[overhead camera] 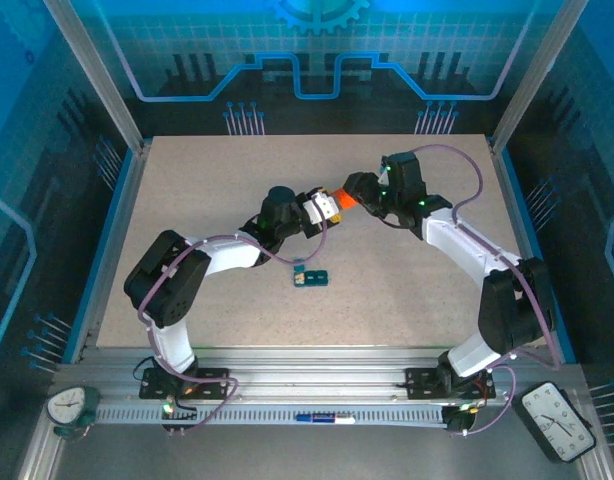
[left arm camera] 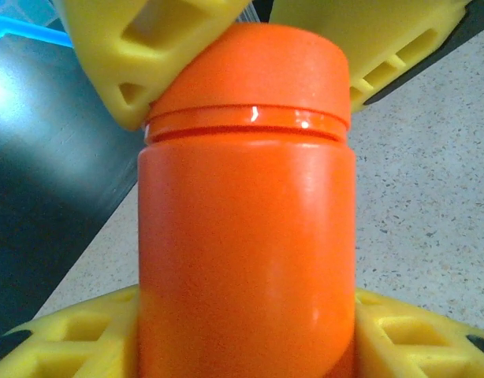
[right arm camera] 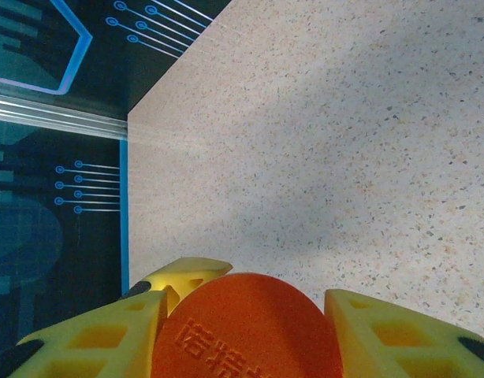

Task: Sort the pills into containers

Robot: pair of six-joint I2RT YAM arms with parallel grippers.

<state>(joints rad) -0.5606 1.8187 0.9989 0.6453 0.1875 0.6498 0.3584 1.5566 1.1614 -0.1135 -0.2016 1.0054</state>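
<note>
Left gripper is closed on the body of the orange cylindrical plastic bottle. Right gripper is clamped on its orange cap, likely to unscrew it. The dark-teal plastic containers strip waits on the speckled counter, apart from the bottle.

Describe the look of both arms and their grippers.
The left arm and right arm share black joint housings and white links, each trailed by a thin purple cable. Their fingers are bright yellow plastic with hollow ribbed cut-outs.
</note>
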